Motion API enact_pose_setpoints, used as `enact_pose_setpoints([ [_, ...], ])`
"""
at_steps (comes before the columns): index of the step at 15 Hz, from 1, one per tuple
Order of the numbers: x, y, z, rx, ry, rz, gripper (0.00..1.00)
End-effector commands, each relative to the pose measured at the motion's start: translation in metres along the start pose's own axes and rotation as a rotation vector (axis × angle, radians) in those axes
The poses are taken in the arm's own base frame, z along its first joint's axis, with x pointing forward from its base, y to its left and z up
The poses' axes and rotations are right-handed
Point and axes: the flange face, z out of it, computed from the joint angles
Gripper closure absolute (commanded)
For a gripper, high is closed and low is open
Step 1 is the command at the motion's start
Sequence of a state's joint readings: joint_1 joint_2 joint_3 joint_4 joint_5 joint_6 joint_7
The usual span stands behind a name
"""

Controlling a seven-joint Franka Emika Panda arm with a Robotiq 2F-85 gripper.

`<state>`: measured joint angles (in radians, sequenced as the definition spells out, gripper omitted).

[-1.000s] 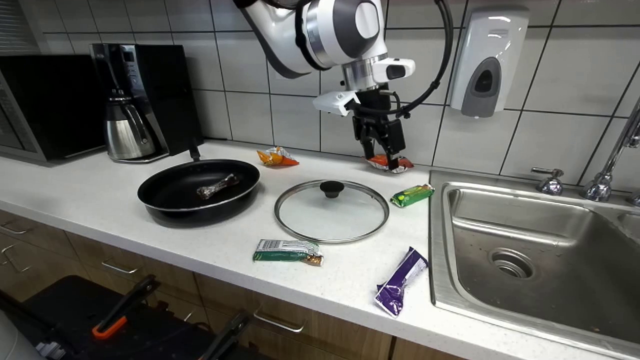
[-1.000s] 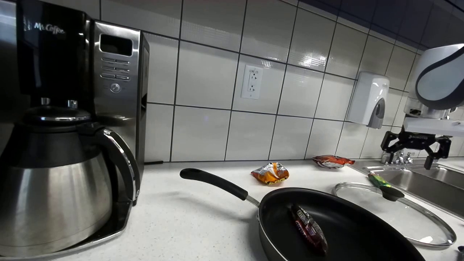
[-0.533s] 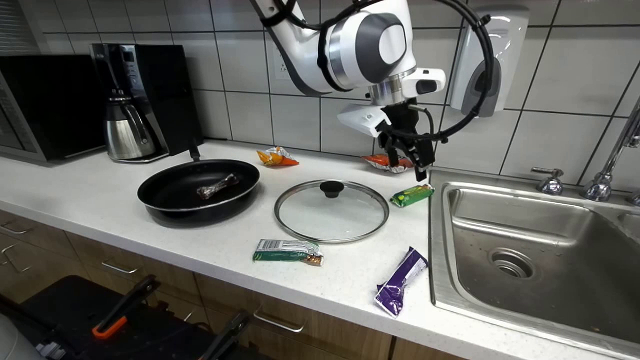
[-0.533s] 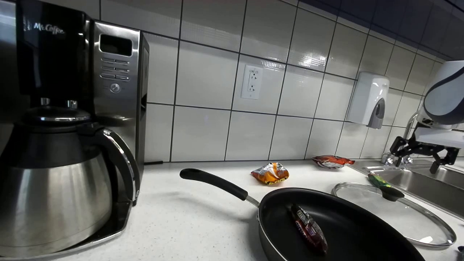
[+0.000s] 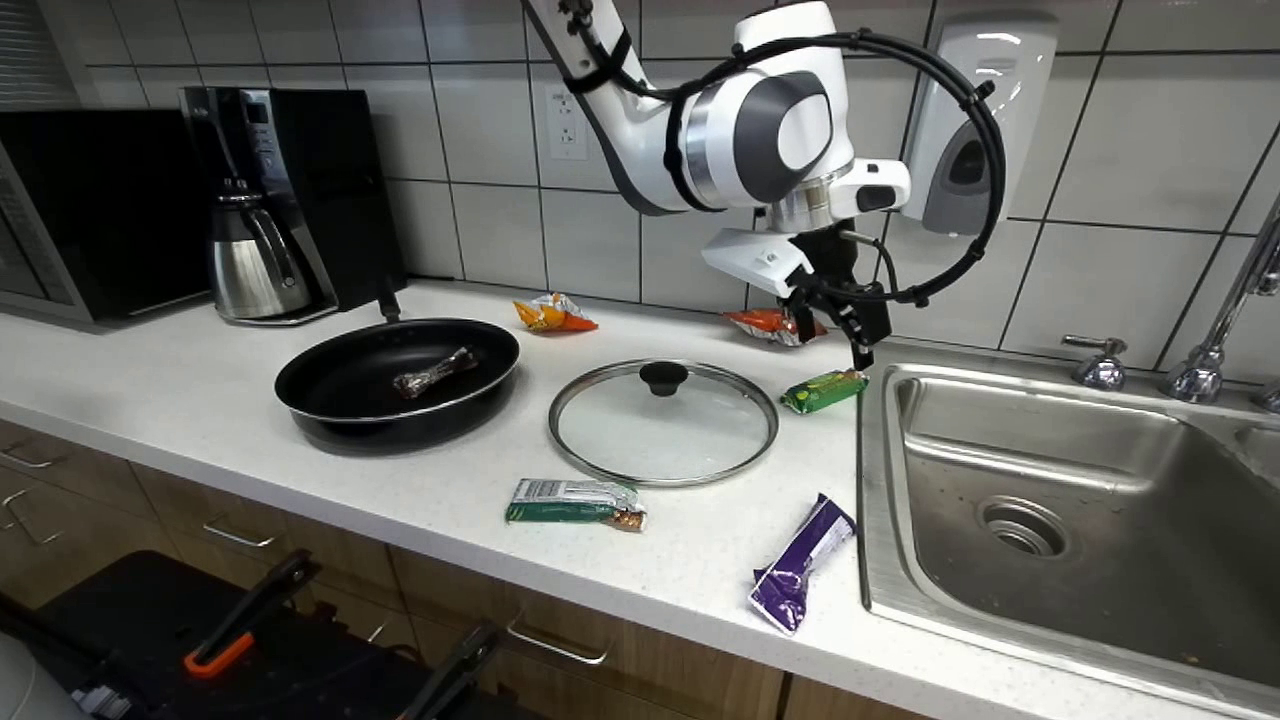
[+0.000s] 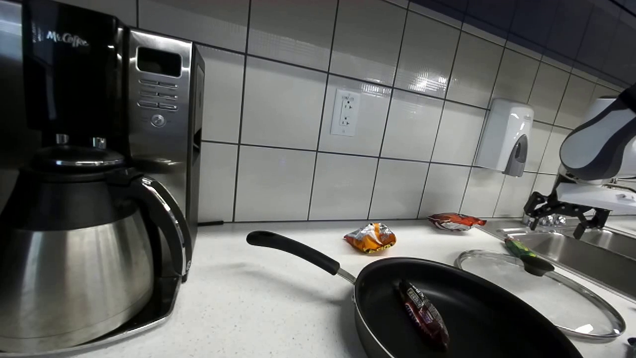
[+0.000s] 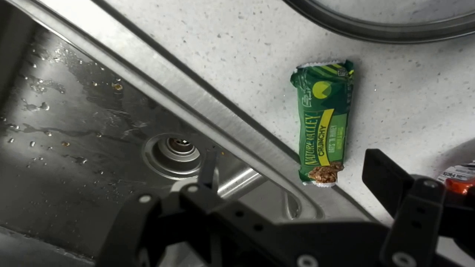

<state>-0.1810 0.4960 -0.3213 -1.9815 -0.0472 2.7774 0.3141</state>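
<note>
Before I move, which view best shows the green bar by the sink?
The wrist view: the green bar shows whole there, its brand name readable. Both exterior views show it much smaller, beside the lid; in an exterior view the lid's knob partly hides it.

Soft light brightens the long white speckled tabletop in both exterior views. In an exterior view, glare dots the glossy white ceramic wall tiles near 1 o'clock. In the wrist view, the flat steel sink rim glares at 10 o'clock; the matte black gripper is near-silhouetted toward 5, the oblong green granola-bar wrapper sharp at 3.
</note>
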Motion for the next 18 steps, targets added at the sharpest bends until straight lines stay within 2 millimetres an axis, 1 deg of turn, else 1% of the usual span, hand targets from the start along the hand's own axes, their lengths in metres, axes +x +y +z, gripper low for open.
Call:
enact_pose_setpoints([
  [1,0.021,-0.008,0.015,0.015,0.006,-0.011,0.0],
  [4,0.026,-0.014,0.026,0.023,-0.006,-0.011,0.0],
  [9,0.028,-0.026,0.044,0.054,-0.05,-0.025,0.0],
  [15,0.025,-0.025,0.068,0.042,-0.095,-0.041,0.0],
  [18,0.025,-0.025,0.076,0.034,-0.11,-0.048,0.0],
])
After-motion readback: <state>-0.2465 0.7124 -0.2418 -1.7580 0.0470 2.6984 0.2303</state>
